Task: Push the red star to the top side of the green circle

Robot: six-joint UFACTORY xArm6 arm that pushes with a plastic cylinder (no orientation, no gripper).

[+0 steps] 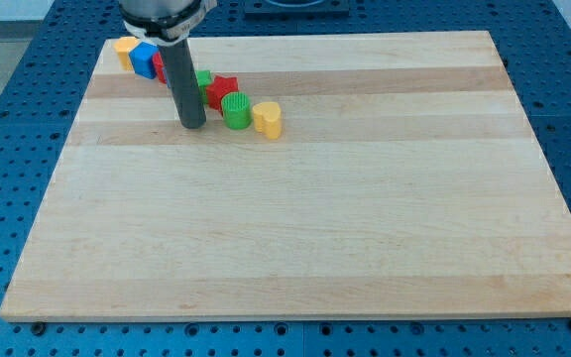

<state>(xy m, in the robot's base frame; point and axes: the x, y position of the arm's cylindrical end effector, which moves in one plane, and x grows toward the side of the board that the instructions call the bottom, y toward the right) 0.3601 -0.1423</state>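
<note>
Wooden bench (295,228). No jaws: a bare rod holding nothing. My tip (192,125) sits just left of the red star (220,90), which touches the green circle (236,110) at its upper-left, near the yellow heart (268,119).

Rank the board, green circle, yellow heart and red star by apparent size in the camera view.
1. Board, by far the largest.
2. Green circle and yellow heart: look alike, unranked.
3. Red star: partly hidden behind the circle, so unsure.
</note>
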